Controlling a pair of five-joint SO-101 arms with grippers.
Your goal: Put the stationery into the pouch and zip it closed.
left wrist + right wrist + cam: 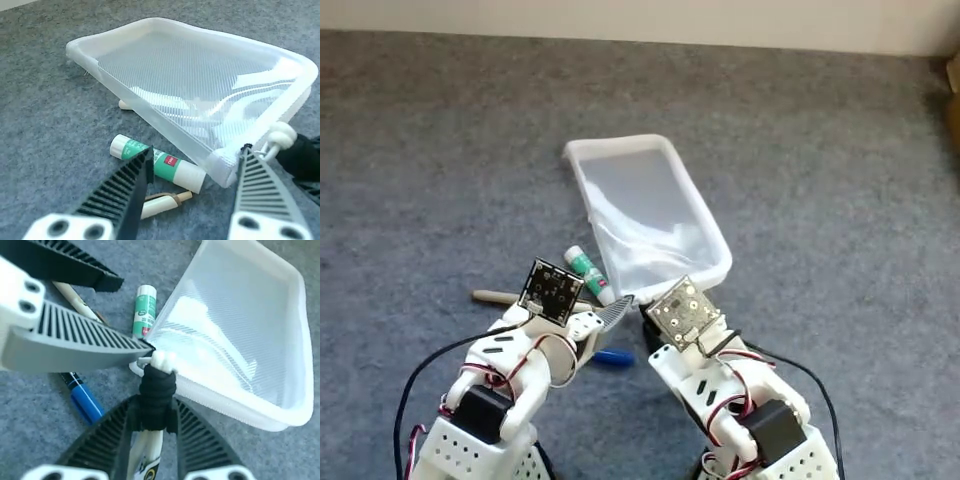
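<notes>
We are working near the middle of the grey carpet (840, 150), a little toward the edge where both arms are standing. The pouch (650, 200) is lying there with its long axis running away from us and one short end pointing back at the arms. It is a soft, flat thing of translucent white mesh with a thicker white border, and it is puckering at the near end.

We are keeping the right gripper (156, 407) closed tight on the black zip pull (157, 387), a limp, dark tab joined to the pouch's near corner through a small white bead (161, 360). We are holding the left gripper (197, 150) spread wide with nothing in it. One ribbed finger is lying at that same corner, touching or just beside it, we cannot tell which.

The relation we are watching is this: the glue stick (157, 162) is sitting between the left gripper's open fingers and slightly ahead of them, just beside the pouch's long side. Its long axis is running at a slant to that side. The left arm is clearly the nearer one. The stick is a smooth, hard cylinder, green and white, so we are expecting it to roll if nudged.

A slim cream pen (162, 202) is lying close beside it, nearer the arm, and a blue marker (82, 400) is resting nearer still. We cannot tell how far the zip is standing open.
</notes>
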